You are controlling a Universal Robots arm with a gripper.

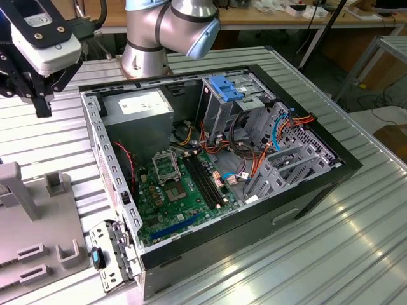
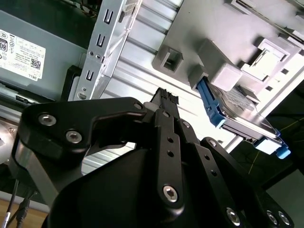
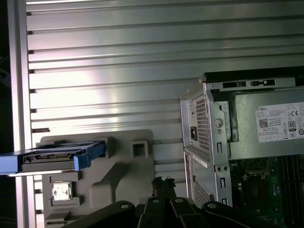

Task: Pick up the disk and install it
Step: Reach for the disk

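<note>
A ribbed aluminium tabletop (image 1: pixel 356 254) carries an open computer case (image 1: pixel 254 222) and, at the exterior view's left edge, a grey holder (image 1: pixel 38 216) cut off by the frame. The case contains a motherboard (image 1: pixel 178 184), a power supply (image 1: pixel 137 108) and a drive cage (image 1: pixel 219 113) with a blue latch (image 1: pixel 226 88). Cables (image 1: pixel 254 159) obscure the cage's lower part. The disk (image 2: pixel 242 114) stands on edge in the holder, partly covered by a holder block. The gripper (image 2: pixel 166 97) hangs above the tabletop between holder and case. Its fingers are pressed together and hold nothing.
</note>
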